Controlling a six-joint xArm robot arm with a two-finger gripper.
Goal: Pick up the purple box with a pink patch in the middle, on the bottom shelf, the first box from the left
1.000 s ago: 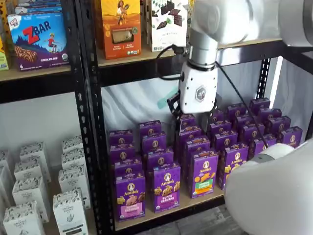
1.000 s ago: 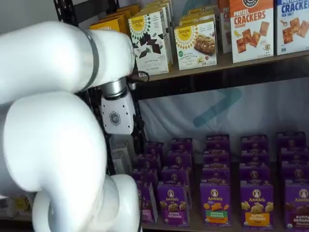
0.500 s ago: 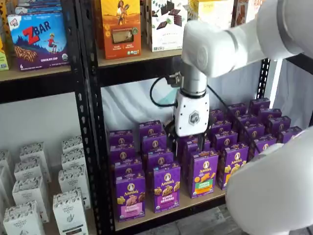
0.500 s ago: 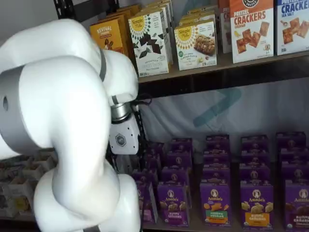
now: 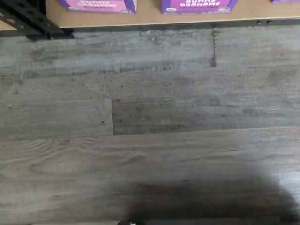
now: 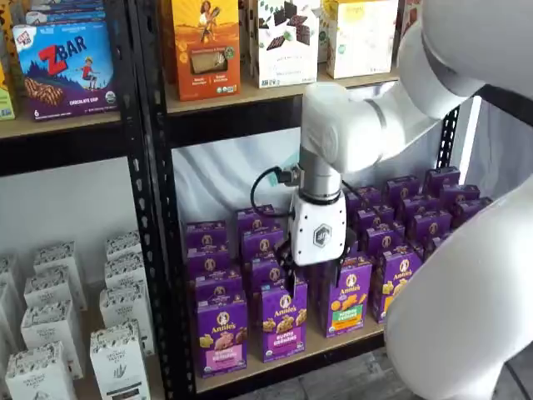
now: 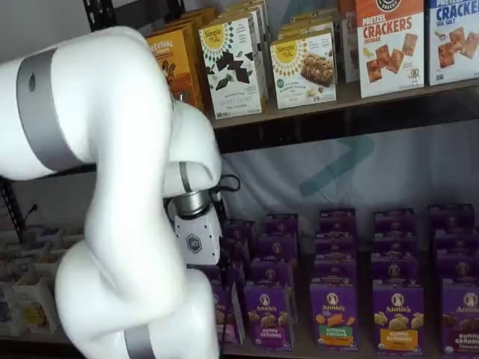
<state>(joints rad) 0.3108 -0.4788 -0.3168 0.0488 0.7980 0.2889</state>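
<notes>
The gripper (image 6: 312, 268) hangs in front of the rows of purple cartons; only short black finger stubs peek out beneath its white body, yet its jaws stand spread wide, with no box between them. At the left end of the front row, the purple box (image 6: 221, 336) with the pink band stands upright on the bottom shelf (image 6: 283, 360), below and to the left of the gripper, apart from it. Beside it stands a purple-banded carton (image 6: 282, 320), then a green-banded carton (image 6: 346, 295). The wrist view looks down on grey plank floor (image 5: 150, 126).
</notes>
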